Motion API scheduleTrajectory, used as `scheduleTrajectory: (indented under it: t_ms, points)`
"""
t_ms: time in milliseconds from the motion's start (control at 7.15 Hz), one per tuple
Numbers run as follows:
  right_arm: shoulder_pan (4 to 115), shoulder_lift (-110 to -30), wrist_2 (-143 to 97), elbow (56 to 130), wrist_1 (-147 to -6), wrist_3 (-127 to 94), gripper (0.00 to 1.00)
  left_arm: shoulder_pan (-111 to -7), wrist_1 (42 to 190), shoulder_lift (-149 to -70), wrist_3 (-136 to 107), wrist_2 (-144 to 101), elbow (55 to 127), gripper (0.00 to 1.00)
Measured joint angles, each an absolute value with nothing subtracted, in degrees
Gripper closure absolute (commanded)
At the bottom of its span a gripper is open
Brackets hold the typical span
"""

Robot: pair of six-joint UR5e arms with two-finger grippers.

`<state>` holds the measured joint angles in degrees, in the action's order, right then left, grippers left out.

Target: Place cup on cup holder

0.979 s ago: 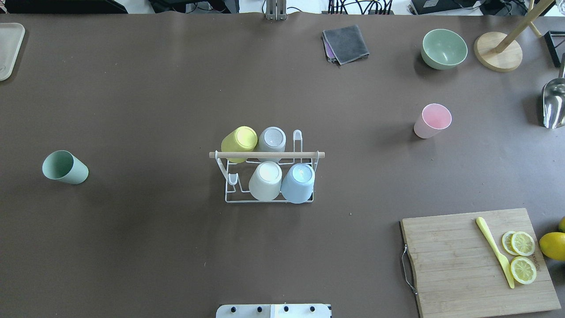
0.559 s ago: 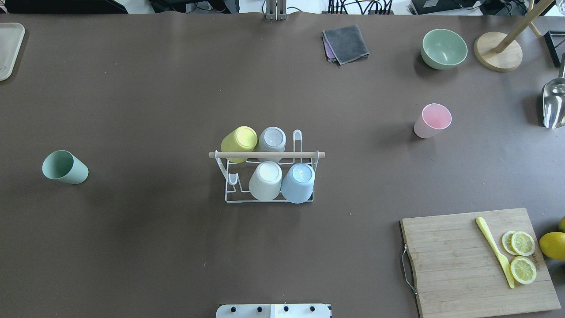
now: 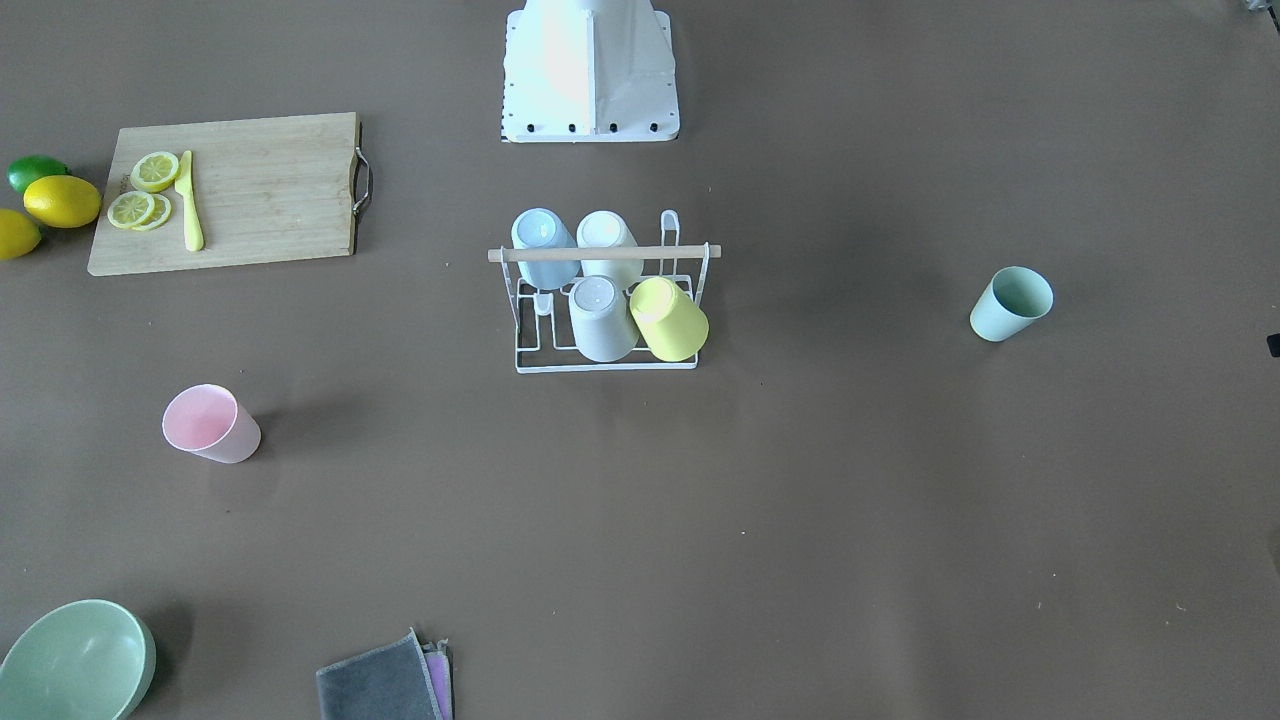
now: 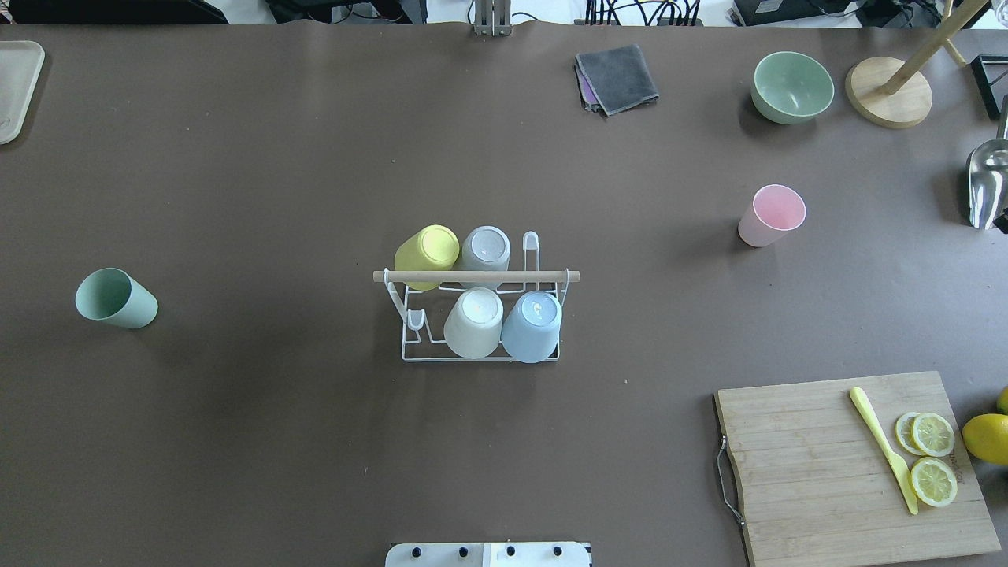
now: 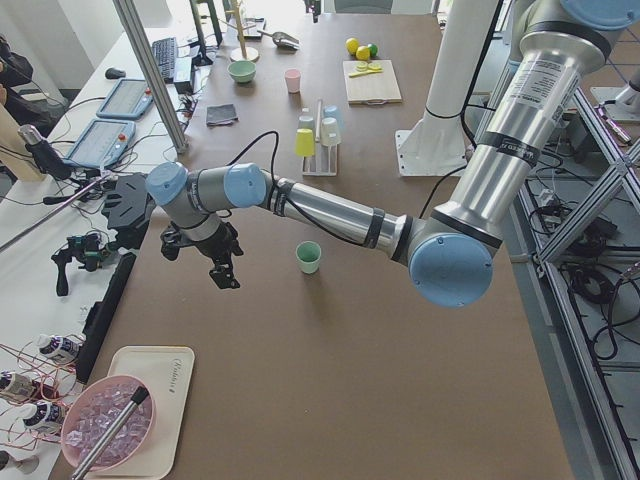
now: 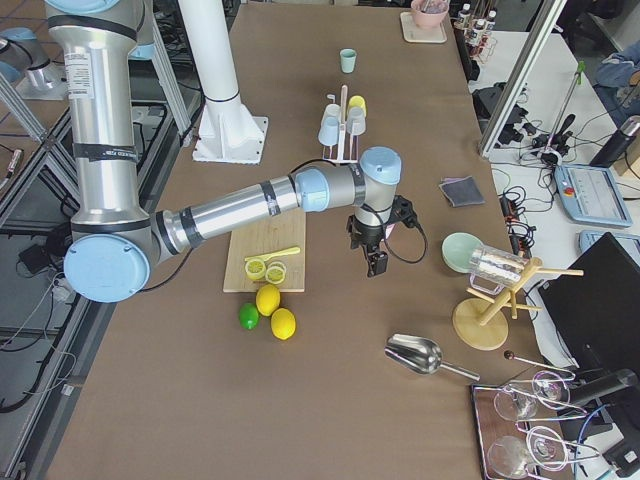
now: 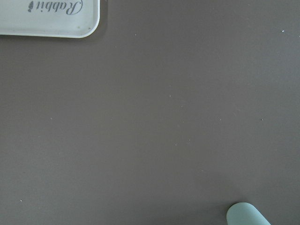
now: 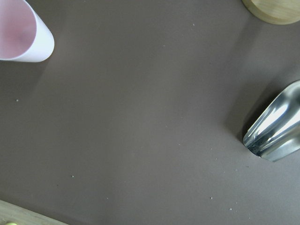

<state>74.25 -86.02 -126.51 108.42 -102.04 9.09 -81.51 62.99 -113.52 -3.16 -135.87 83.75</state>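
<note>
Worktop (image 4: pixel 236 157): brown sheet, with the things spread widely over it.
Far left: white tray (image 4: pixel 16 87) at the corner, well apart from the rest.
Left gripper (image 5: pixel 222 274): hangs above the worktop near the green cup (image 4: pixel 116 298), off to its side rather than over it. It shows only in the side view, and the jaws are released.
Green cup: upright, mouth up, well left of the rack. The left arm is the nearer one.
Cup holder (image 4: pixel 472 276): centre, with its wooden rod running left to right. Four cups sit mouth-down on it, leaving the front-left prong (image 4: pixel 415 319) and the back-right prong (image 4: pixel 531 240) free.
Pink cup (image 4: pixel 772 214): upright, mouth up, well right of the rack and nearer the right arm.
Right gripper (image 6: pixel 378 264): above the stretch between the pink cup and the metal scoop (image 4: pixel 986 185). Its jaws stand open.
Coming move, as I judge it: either cup must be turned mouth-down, and the rod and seated cups crowd both free prongs.
</note>
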Motion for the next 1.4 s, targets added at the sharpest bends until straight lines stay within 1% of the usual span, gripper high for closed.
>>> scheduleTrajectory:
  t_ms: [280,559,839,1119,1398]
  points:
    - [70.31,-79.26,-123.66,108.38,-109.89,10.15,0.00,-75.25,59.89,-114.83,-3.39,-136.25,83.48,0.02]
    - [65.93,-74.59,-119.21,107.74,-114.42,10.92,0.01,-71.34,56.02,-117.59,-3.33,-136.27,81.71,0.02]
    - [62.20,-68.99,-115.78,103.39,-116.86,12.06,0.01,-68.71,54.44,-120.70,-2.06,-135.94,77.46,0.02]
    - [60.03,-61.28,-113.08,97.07,-120.38,15.75,0.01,-68.04,51.90,-125.30,5.55,-135.26,69.81,0.02]
    - [56.92,-57.19,-107.50,95.19,-123.66,18.53,0.00,-66.80,49.94,-128.90,9.21,-133.25,64.58,0.02]
